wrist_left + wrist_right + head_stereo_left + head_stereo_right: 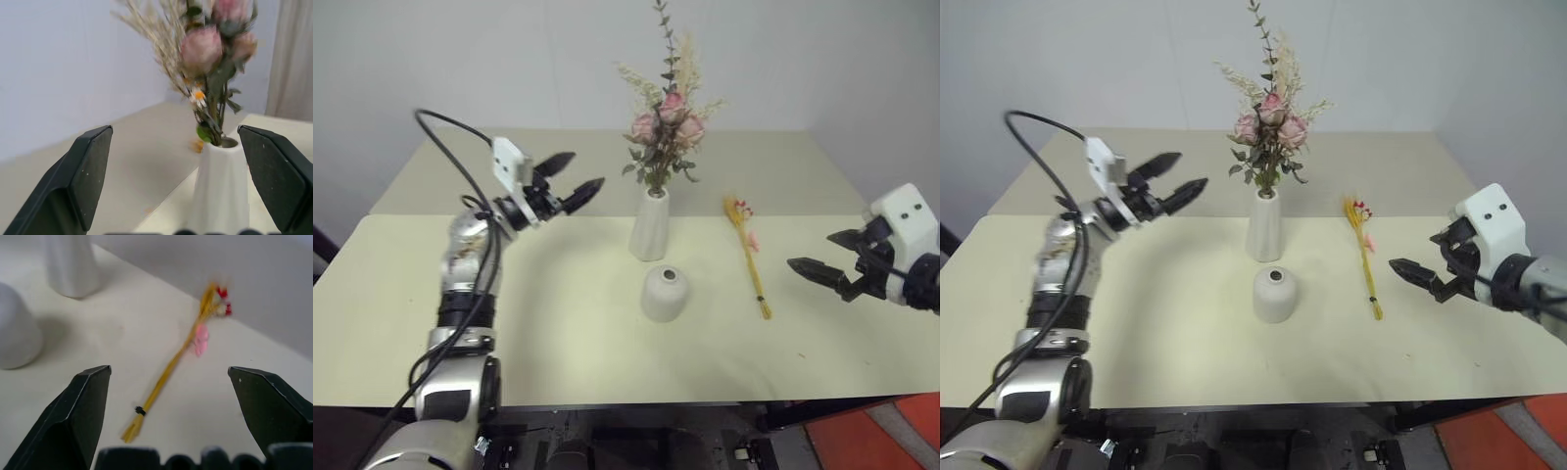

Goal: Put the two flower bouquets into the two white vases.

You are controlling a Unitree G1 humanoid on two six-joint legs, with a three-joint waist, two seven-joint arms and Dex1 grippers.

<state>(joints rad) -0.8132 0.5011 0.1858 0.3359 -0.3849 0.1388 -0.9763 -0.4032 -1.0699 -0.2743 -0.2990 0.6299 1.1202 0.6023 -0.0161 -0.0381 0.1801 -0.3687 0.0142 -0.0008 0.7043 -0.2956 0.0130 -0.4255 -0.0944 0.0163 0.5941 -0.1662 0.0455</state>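
Jaws wide apart over the tabletop (117, 347); yellow grass bunch (178, 357) lying flat between them, squat vase (14, 328) at nine o'clock.

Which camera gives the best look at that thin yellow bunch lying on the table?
The right wrist view: the yellow bunch lies whole between that open gripper's fingers, blossoms and tied stem end visible. Both eye views show it small, flat on the table, right of the vases.

Left arm (470, 294): silver metal segments with black joint bands, a black cable (440, 122) looping behind the tool. Both tools carry white housings and two matte black, tapered fingers (88, 166).
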